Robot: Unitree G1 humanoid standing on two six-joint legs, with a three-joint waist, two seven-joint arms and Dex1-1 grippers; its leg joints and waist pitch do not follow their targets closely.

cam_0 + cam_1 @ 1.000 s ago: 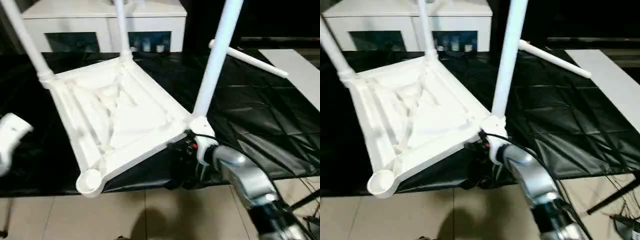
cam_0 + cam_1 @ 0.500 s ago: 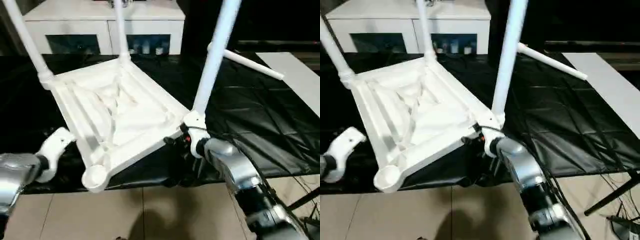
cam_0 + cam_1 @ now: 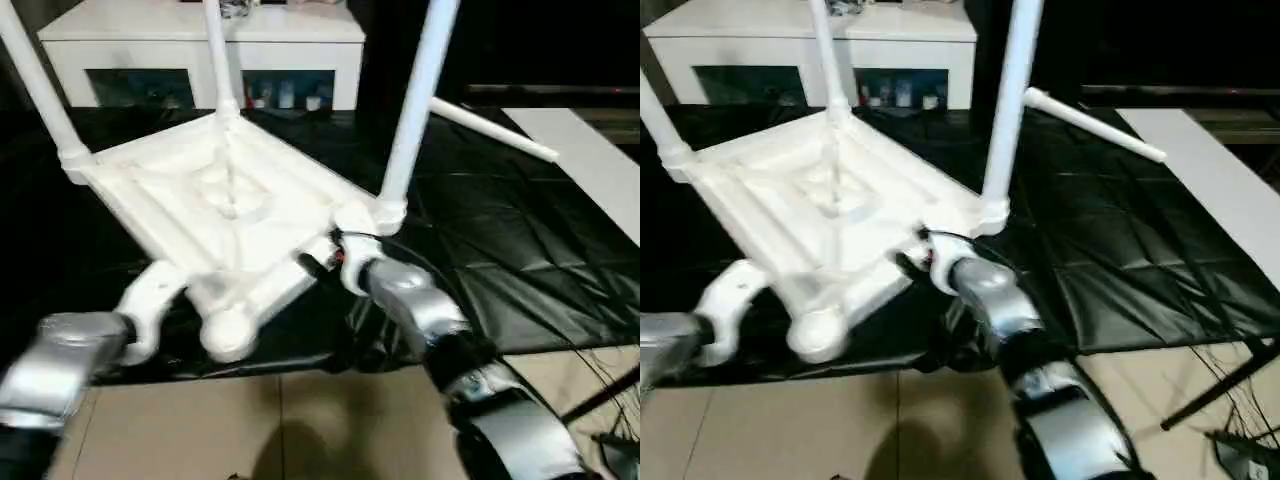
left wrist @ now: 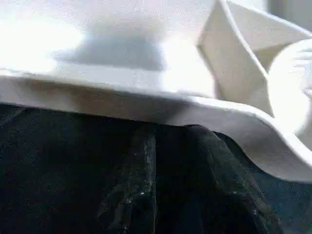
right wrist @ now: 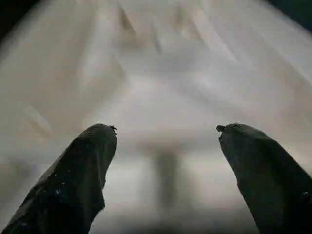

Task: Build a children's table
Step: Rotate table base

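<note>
The white tabletop (image 3: 230, 210) lies underside up on the black sheet, tilted, its ribs showing. Three white legs stand in its corner sockets: one on the left (image 3: 40, 90), one at the back (image 3: 220, 60), one on the right (image 3: 410, 110). The near corner socket (image 3: 228, 335) holds nothing. A fourth leg (image 3: 495, 130) lies loose on the sheet at the back right. My right gripper (image 5: 165, 129) is open at the tabletop's right edge, just below the right leg's socket. My left arm (image 3: 70, 355) reaches the near left edge.
A white cabinet (image 3: 200, 30) with glass doors stands behind the work. The black sheet (image 3: 520, 260) covers the table to the right, with a white board (image 3: 590, 160) along its far right. Tiled floor (image 3: 300, 430) lies in front, and cables (image 3: 610, 400) at the bottom right.
My left arm has come in from the left to the tabletop's near edge. The tabletop has turned, and its empty corner has swung right and up. The camera has shifted too.
</note>
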